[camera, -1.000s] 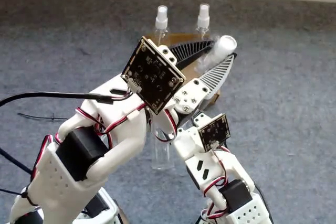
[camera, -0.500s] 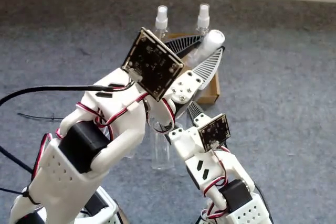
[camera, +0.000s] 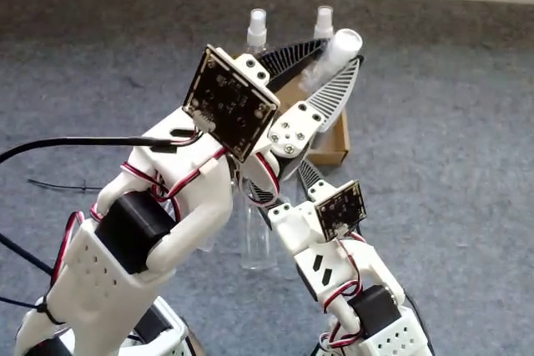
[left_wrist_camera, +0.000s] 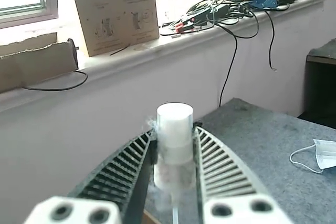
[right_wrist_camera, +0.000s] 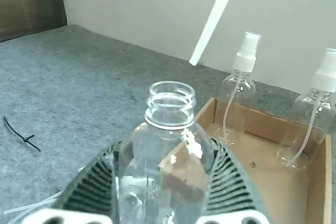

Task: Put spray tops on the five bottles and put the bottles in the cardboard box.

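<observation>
On grey carpet (camera: 442, 206), cardboard box (right_wrist_camera: 268, 182), cluttered windowsill (left_wrist_camera: 157, 45)

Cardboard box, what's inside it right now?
Two spray-topped bottles stand along the far wall of the cardboard box. The open bottle held up close covers the near corner, so anything there is hidden.

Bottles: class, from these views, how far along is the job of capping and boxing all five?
Done: a capped bottle and a second capped bottle stand in the cardboard box. In hand: the left gripper grips a spray top; the right gripper holds an open bottle. Left: top that bottle, box it, then likely two more.
</observation>
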`<state>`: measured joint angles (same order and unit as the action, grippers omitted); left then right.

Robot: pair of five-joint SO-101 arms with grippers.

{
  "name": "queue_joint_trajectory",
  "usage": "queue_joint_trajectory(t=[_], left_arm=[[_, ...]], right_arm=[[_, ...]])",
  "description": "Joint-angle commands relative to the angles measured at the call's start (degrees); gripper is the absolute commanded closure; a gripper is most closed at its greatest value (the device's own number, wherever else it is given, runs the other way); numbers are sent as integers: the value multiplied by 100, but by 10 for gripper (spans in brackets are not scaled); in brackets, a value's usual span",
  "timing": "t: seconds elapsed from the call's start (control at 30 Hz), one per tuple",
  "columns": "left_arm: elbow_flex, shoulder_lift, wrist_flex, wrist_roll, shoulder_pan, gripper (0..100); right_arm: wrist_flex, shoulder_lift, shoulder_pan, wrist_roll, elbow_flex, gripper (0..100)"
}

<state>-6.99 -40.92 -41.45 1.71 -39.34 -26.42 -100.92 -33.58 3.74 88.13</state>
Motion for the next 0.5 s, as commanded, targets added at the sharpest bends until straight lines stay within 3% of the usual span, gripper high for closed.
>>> queue_joint_trajectory(t=[0.0,0.47], left_arm=[[-92,-110,141,-53,66,994],[-233,-119,-132,-62,66,994]], right_arm=[[136,-66,40,-9,-31,995],[136,-66,40,-9,-31,995]])
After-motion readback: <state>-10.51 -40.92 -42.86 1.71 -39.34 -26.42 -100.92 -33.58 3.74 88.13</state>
